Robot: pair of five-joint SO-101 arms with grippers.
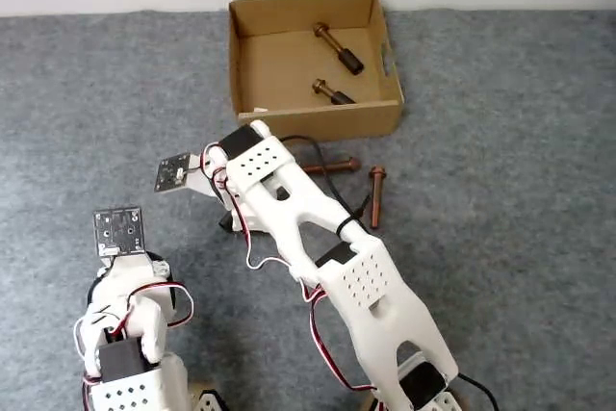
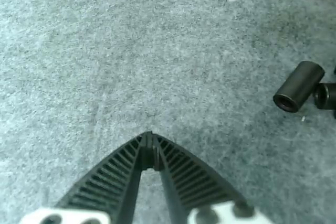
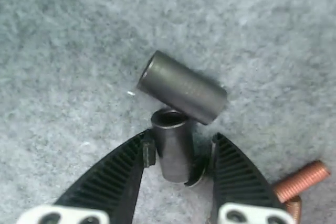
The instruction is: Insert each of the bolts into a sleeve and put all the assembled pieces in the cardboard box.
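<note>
My right gripper (image 3: 181,140) stands open around a black sleeve (image 3: 173,150); one finger touches it and a small gap is left at the other. A second black sleeve (image 3: 181,87) lies crosswise just beyond the first. A copper bolt (image 3: 302,182) lies close beside that gripper. On the carpet in front of the cardboard box (image 1: 318,122) are three bolts (image 1: 332,166) (image 1: 376,196). Inside the box lie two assembled pieces (image 1: 339,49) (image 1: 334,93). My left gripper (image 2: 149,150) is shut on nothing over bare carpet, with both sleeves (image 2: 299,86) off to one side.
Grey carpet covers the whole table. The right arm's white body (image 1: 318,228) stretches diagonally from the near right toward the middle, over the sleeves. The left arm (image 1: 125,315) sits at the near left. Open carpet lies left of the box and at the far right.
</note>
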